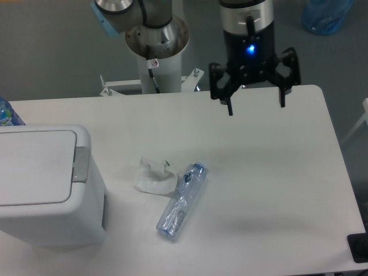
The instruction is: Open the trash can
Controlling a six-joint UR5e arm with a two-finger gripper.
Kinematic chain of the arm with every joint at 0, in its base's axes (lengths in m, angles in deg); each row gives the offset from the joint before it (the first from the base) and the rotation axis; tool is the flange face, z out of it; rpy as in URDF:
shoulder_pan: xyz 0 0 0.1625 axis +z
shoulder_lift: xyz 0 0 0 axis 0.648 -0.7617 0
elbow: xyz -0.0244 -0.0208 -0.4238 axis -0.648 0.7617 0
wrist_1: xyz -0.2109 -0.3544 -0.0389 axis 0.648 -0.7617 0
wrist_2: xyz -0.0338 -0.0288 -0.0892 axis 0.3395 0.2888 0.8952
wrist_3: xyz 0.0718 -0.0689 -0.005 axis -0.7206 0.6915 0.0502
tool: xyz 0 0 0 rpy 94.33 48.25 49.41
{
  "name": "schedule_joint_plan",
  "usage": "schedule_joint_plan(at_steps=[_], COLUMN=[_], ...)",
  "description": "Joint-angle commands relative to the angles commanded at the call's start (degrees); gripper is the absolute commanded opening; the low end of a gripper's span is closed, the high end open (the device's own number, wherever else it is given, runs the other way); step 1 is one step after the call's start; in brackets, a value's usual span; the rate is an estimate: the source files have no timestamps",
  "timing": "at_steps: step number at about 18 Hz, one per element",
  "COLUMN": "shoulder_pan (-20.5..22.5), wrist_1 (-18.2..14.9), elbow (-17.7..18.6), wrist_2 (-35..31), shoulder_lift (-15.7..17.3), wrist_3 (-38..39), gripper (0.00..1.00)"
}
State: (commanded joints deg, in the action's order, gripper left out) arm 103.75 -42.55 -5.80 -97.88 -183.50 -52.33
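Camera: trash can point(43, 184) sits well left of spread fingers point(230, 107).

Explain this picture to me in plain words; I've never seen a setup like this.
One fixed camera looks down at a white table. The black claw at the top is the end effector of a robot arm; its two fingers are spread open and hold nothing. At the left stands a white trash can, lid closed, with a grey push-button on its edge. Mid-table lie a crumpled white paper and a clear plastic bottle on its side, touching it. The arm's base post stands behind the table.
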Motion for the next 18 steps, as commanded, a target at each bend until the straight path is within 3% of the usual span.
schedule_joint_plan(at_steps=[7,11,16,18], shoulder_pan=[-0.2,-0.2,-0.4,-2.8], wrist_1=[0.8,4.6,4.7,4.8], elbow=[0.0,-0.6,-0.4,-0.4], wrist_2=[0.5,0.7,0.8,1.2], shoulder_lift=[-0.9,-2.4,-2.5,-2.6], wrist_3=[-0.1,-0.1,0.0,0.8], gripper=[1.00,1.00,1.00,1.00])
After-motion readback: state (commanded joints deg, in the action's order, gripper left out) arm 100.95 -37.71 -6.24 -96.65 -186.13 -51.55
